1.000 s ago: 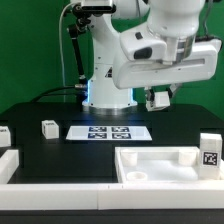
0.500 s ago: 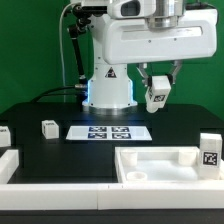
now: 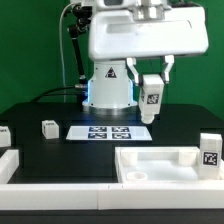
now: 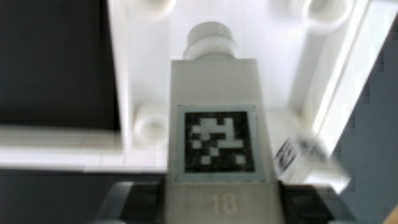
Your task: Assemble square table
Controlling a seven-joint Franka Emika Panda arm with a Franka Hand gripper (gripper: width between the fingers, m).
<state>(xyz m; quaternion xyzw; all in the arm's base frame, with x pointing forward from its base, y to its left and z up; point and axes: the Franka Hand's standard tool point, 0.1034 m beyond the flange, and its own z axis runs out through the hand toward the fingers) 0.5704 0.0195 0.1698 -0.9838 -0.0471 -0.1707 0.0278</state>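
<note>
Gripper (image 3: 150, 86) pinches a tagged leg (image 3: 149, 104) aloft, seemingly above the square top (image 3: 152, 166).

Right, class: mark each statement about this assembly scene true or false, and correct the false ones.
1. The end effector grips a tagged leg above the table. True.
2. The marker board lies on the square top. False: it lies on the black table, apart from the top, to the exterior view's left of it.
3. A loose leg stands to the exterior view's left of the marker board. True.
4. The tagged leg's tag is hidden in the wrist view. False: the tag shows plainly there.
</note>
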